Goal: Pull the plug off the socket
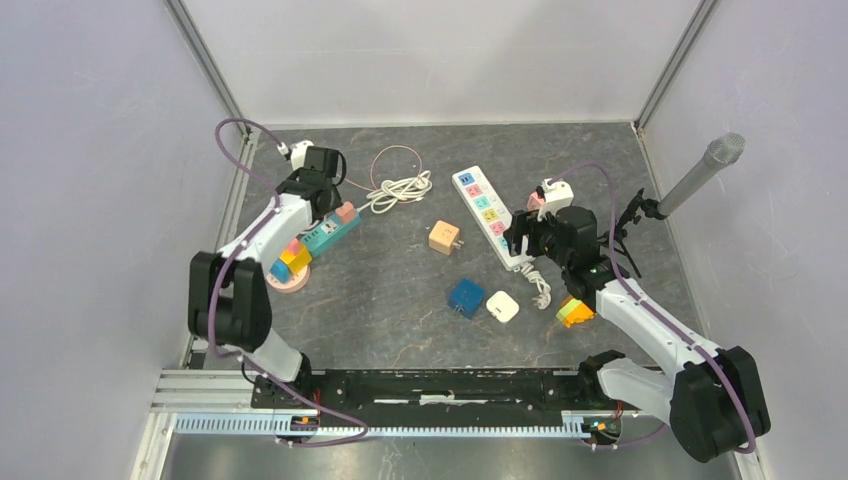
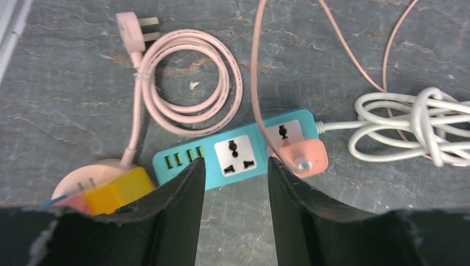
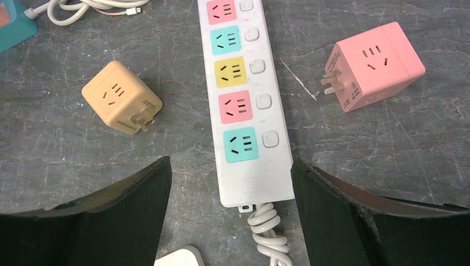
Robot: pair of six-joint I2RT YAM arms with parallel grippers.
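Item: my left gripper (image 2: 236, 166), open above the teal strip (image 2: 210, 163), with the salmon plug (image 2: 302, 157) off-centre beside one finger. Risk: when I pull, the unheld strip lifts with the plug. My right gripper (image 3: 230, 162): open, well apart.

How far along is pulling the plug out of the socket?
Nothing done yet: the salmon-pink plug sits in the teal plastic power strip. In hand: the left hand hangs open over the strip, beside the plug. Left: grip the plug and pull it free.

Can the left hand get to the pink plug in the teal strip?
Probably yes. The left hand is open right beside the pink plug, and nothing lies over it.
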